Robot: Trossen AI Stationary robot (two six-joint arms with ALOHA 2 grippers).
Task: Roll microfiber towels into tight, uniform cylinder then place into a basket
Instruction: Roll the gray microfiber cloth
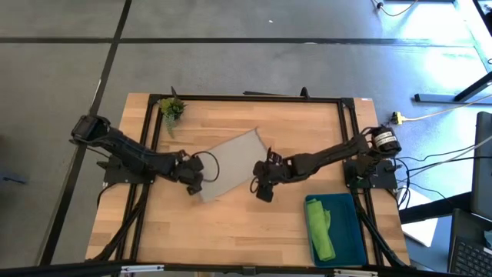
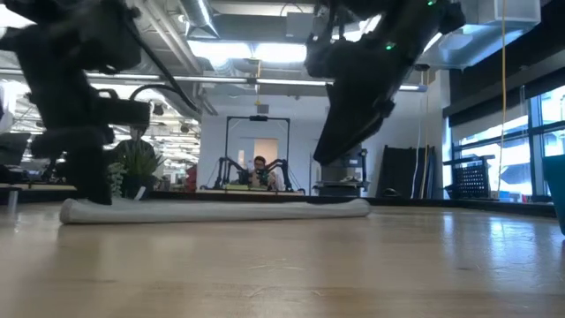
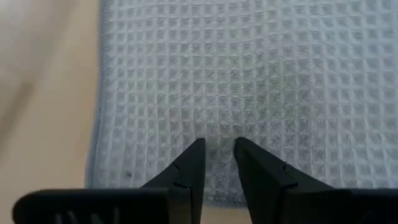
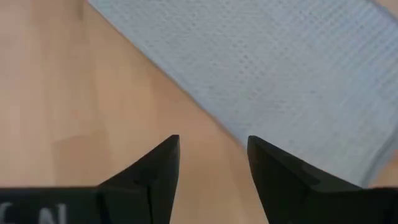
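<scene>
The pale grey microfiber towel (image 1: pixel 231 163) lies flat and spread on the wooden table, turned at a slant. My left gripper (image 1: pixel 196 183) stands low over its near-left corner; in the left wrist view its fingers (image 3: pixel 219 144) show a narrow gap over the waffle weave, just inside the hem. My right gripper (image 1: pixel 263 191) hangs open above bare wood beside the towel's right edge (image 4: pixel 261 130), lifted clear in the low view (image 2: pixel 340 146). The teal basket (image 1: pixel 355 231) at the near right holds the rolled lime green towel (image 1: pixel 320 229). My left gripper points steeply down at the grey towel's near-left corner (image 3: pixel 217 180), close to the hem. Its own fingers hide the tips, so I cannot tell whether it touches the cloth. The towel lies flat there, with no bunching between the fingers.
A small green plant sprig (image 1: pixel 171 109) sits at the far left corner. A black frame rail (image 1: pixel 246 98) runs around the table top. Bare wood lies along the near edge (image 1: pixel 231 238) between the arms. A person sits far off in the room (image 2: pixel 259 172).
</scene>
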